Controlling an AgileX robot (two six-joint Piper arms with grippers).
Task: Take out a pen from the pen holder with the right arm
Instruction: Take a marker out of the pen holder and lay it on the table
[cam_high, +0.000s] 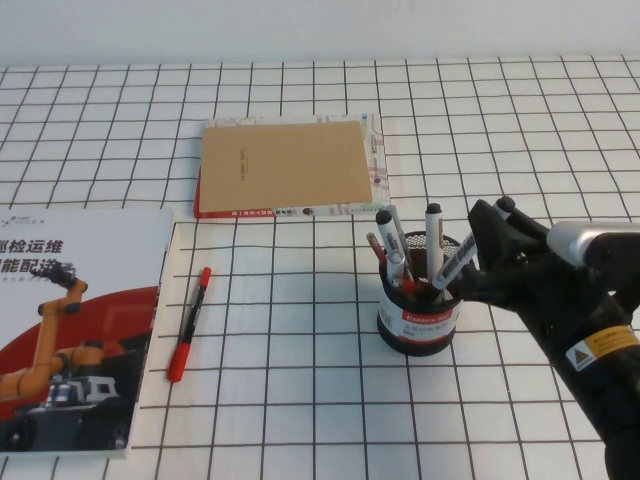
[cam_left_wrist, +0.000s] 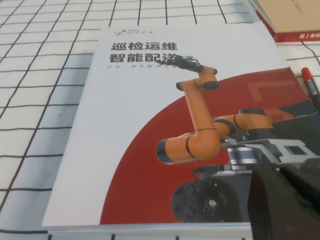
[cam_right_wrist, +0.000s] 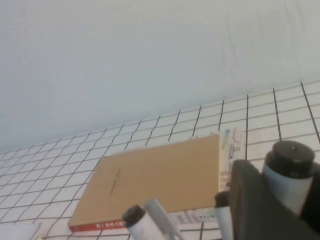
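**Step in hand: withdrawing the gripped marker**

The right claw (cam_high: 470, 268) sits at the right side of the pen holder (cam_high: 418, 320). It is pinching a black-capped marker (cam_high: 452, 264) just below the cap. The marker's lower end is inside the pen holder, and its barrel leans toward the claw.

Recommended procedure:
1. Confirm the pinch is firm, since the smooth barrel may slip.
2. Draw the marker along its own axis, up and out over the pen holder's right rim. A sideways pull could tip the pen holder.
3. Watch the other markers (cam_high: 432, 235) standing close beside it in the pen holder, as they may be dragged along.
4. Lift until the tip clears the rim.

The left claw (cam_left_wrist: 287, 202) hangs over the brochure (cam_left_wrist: 150, 125), well to the left of the pen holder. Whether it is spread or pressed together cannot be told.
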